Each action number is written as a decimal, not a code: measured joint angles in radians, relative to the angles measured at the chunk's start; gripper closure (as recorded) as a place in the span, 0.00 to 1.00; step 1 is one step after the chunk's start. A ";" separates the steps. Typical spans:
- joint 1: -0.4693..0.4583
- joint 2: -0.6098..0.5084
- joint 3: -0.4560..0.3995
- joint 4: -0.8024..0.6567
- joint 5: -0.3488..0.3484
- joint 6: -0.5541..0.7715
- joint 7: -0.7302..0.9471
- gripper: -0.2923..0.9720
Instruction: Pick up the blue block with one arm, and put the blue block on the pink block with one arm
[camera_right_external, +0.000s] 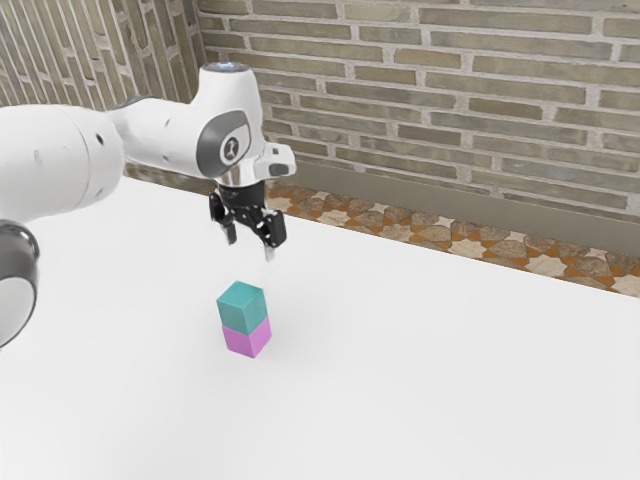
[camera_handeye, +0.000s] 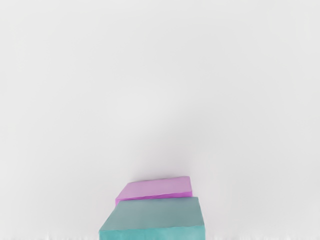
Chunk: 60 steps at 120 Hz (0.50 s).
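Finding: the blue block (camera_right_external: 243, 302) sits on top of the pink block (camera_right_external: 248, 338), faces roughly flush, on the white tabletop (camera_right_external: 450, 380). In my wrist view the blue block (camera_handeye: 155, 222) lies directly below the hand, with the pink block (camera_handeye: 156, 189) showing past its far edge, so the stack looks slightly offset but well seated.

Step in hand: I judge the placing step done and the release made; what is left is the withdrawal.

Tool (camera_right_external: 250, 248): it hangs above the stack, well apart from it, with the fingers spread moderately and nothing between them. It touches neither block.

Next move: I would lift straight up and away, keeping the fingers clear of the blue block so the stack is not nudged.
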 joint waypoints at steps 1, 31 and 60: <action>-0.007 -0.008 0.005 0.002 0.005 -0.002 0.000 0.25; -0.096 -0.179 0.034 0.263 0.200 -0.200 0.004 0.24; -0.129 -0.202 0.040 0.319 0.294 -0.352 0.005 0.23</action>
